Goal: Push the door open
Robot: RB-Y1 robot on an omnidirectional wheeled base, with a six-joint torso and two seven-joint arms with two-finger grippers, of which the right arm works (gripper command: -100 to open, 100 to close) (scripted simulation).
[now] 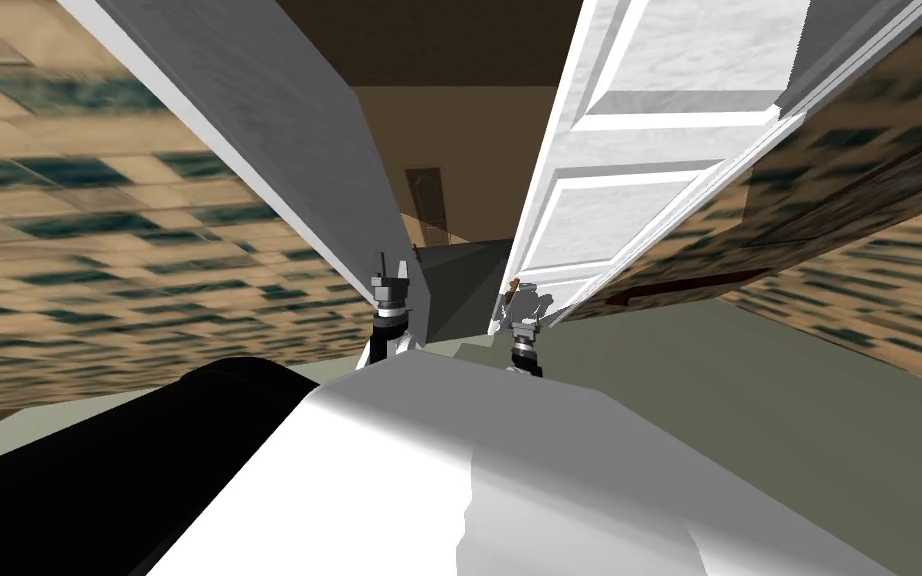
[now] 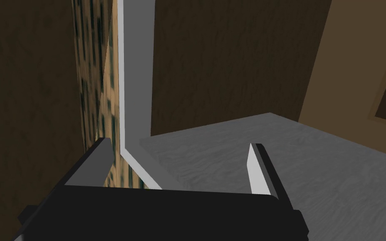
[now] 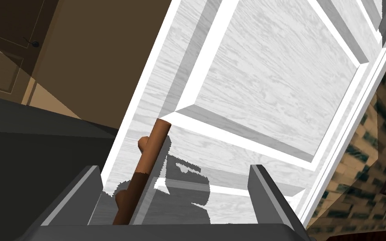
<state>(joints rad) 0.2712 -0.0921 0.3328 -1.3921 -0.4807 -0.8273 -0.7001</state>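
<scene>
A white panelled door [image 1: 609, 190] stands swung well open on the right of the doorway. Its brown bar handle [image 3: 146, 163] rises just inside the left finger of my right gripper [image 3: 175, 184], whose fingers are open and close to the door's face [image 3: 267, 71]. In the head view the right gripper [image 1: 521, 300] sits at the door's lower edge by the handle. My left gripper [image 1: 389, 280] is held up beside the grey door frame [image 1: 269, 130], open and holding nothing; in the left wrist view the left gripper [image 2: 179, 167] points past the frame's white edge [image 2: 125, 83].
Patterned tan and green walls [image 1: 99, 220] flank the doorway on both sides. Beyond it lie a grey floor [image 2: 271, 150], a tan wall and a dark brown door [image 1: 427, 205] at the far end. A black area [image 1: 79, 470] lies at my lower left.
</scene>
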